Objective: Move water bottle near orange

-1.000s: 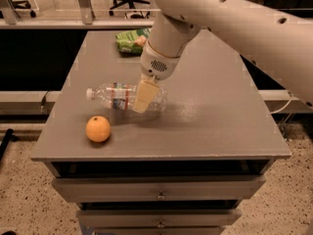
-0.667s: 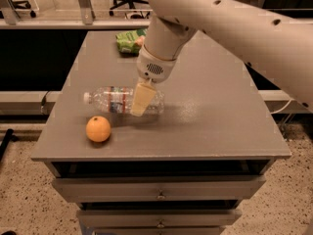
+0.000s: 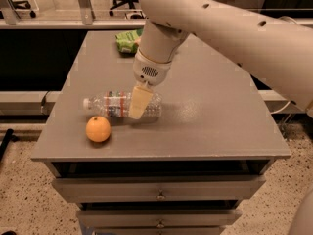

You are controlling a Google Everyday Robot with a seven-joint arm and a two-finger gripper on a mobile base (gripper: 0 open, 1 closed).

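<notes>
The water bottle (image 3: 110, 104) lies on its side on the grey table (image 3: 210, 116), white cap pointing left. The orange (image 3: 98, 129) sits just in front of its cap end, a small gap away, near the table's front left edge. My gripper (image 3: 139, 107) comes down from the arm over the bottle's right half. One beige finger (image 3: 138, 101) crosses the front of the bottle; the other is hidden behind it. The gripper is opening over the bottle, which rests on the tabletop.
A green snack bag (image 3: 128, 40) lies at the back of the table behind the arm. Drawers (image 3: 159, 192) sit under the tabletop. Office chairs and a rail stand beyond the far edge.
The gripper and the bottle have shifted a little to the left, toward the orange. The orange has not moved.
</notes>
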